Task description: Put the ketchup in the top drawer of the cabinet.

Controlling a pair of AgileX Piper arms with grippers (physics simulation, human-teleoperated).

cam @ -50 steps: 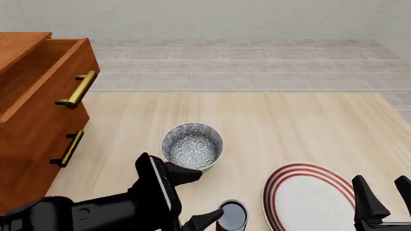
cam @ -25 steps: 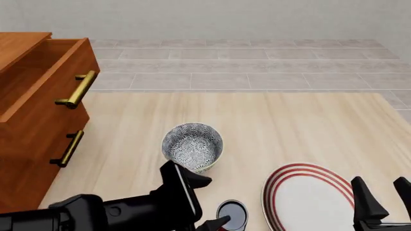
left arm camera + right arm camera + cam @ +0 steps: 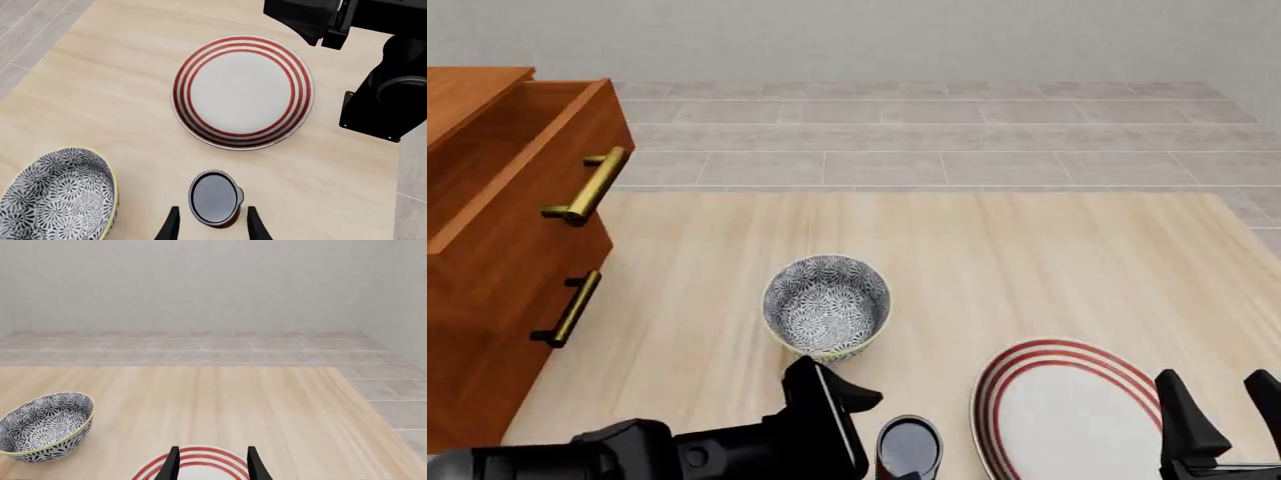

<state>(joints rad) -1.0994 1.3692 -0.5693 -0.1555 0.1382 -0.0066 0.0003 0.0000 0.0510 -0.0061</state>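
So far only the top drawer (image 3: pixel 521 150) is open — your left gripper (image 3: pixel 212 229), fingers apart, sits around the ketchup (image 3: pixel 215 198) without clamping; lifting and placing remain. Right gripper (image 3: pixel 212 464) is open, idle.

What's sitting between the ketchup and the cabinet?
Only the left arm reaching across; otherwise bare table, as the front view shows. The bowl stands farther back, off the line between the ketchup and the cabinet.

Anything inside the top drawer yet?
The top drawer is pulled open, and the part of its inside that shows looks like bare wood. Its floor and far end are out of sight. The ketchup stands on the table.
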